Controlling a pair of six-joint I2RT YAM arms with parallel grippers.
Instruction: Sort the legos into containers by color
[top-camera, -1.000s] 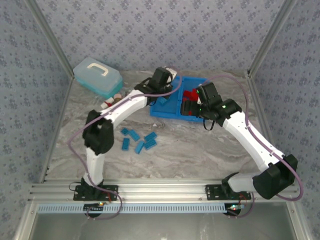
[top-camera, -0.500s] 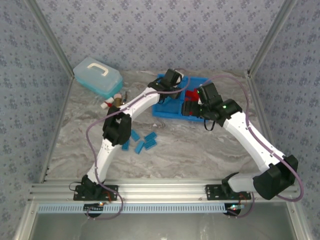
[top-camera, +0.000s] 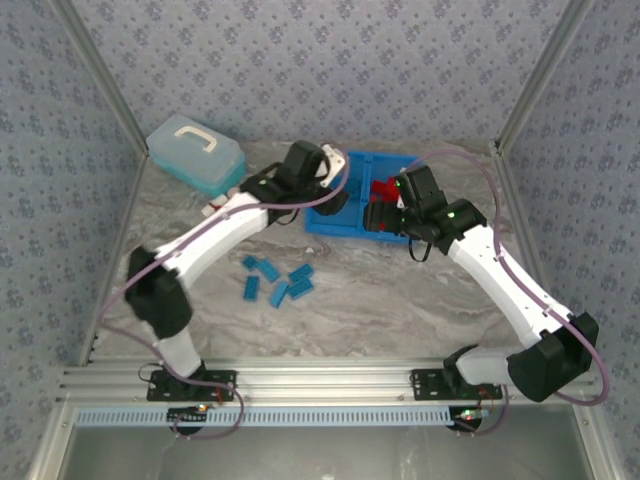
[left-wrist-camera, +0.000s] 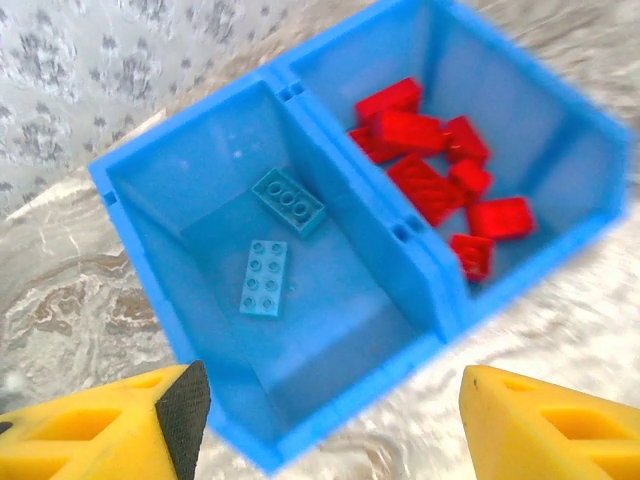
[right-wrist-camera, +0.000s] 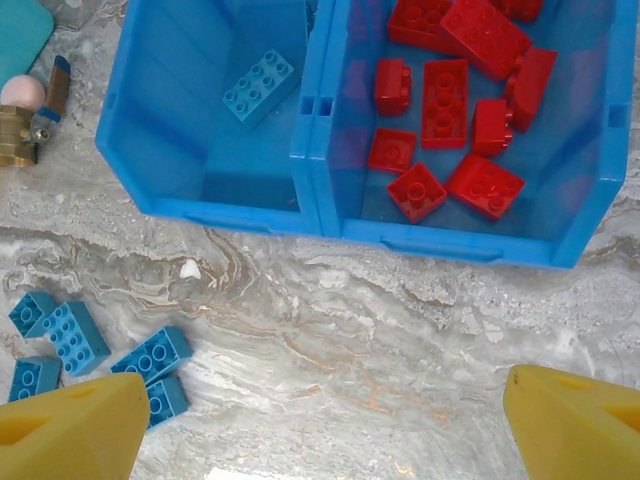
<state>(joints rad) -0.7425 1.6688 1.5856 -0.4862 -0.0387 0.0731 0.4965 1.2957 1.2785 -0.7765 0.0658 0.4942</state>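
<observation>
While the left gripper (left-wrist-camera: 327, 425) hangs above the blue bin (left-wrist-camera: 352, 385), its yellow fingers (left-wrist-camera: 100, 435) stand spread apart with nothing between them. Right gripper (right-wrist-camera: 325, 425) is by the near side of the bin's right half, fingers also wide apart, nothing held. The bin sits on the marbled table (right-wrist-camera: 400, 340) and is split by a centre divider (right-wrist-camera: 320, 105) into two side-by-side compartments. Left compartment (left-wrist-camera: 160, 210): two blue legos (left-wrist-camera: 264, 278) lying flat on the floor, one studs up, the other upside down, close together but not touching. Right compartment (right-wrist-camera: 585, 150): red legos (right-wrist-camera: 445, 100), roughly ten, in a loose heap, several touching or overlapping. Loose blue legos (right-wrist-camera: 72, 335), about six, are clustered on the table in front of the bin toward the left arm's side, apart from the bin, some touching each other. Small brass item (right-wrist-camera: 15, 135) lies just left of the bin. Pale blue lidded box (top-camera: 195, 152) with a white handle sits at the far left of the table.
</observation>
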